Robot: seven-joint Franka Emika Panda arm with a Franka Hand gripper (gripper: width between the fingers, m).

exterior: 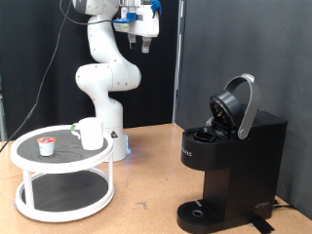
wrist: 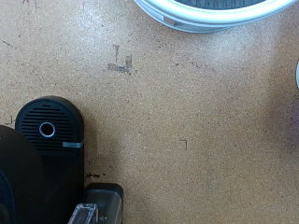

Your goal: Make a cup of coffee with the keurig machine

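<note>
The black keurig machine (exterior: 234, 146) stands on the wooden table at the exterior view's right, its rounded lid raised open. The white cup (exterior: 91, 133) stands on the top tier of a round white stand (exterior: 58, 168) at the exterior view's left. My gripper (exterior: 144, 39) hangs high above the table near the exterior view's top, between the stand and the machine, with nothing held in it. The wrist view looks straight down at the machine's round drip base (wrist: 47, 129) and the stand's rim (wrist: 210, 11). The fingers do not show there.
A tiny white pod with a red top (exterior: 46, 146) sits on the stand next to the cup. The robot's white base (exterior: 109, 97) stands behind the stand. A dark backdrop is behind the machine. Bare wooden tabletop (wrist: 187, 112) lies between stand and machine.
</note>
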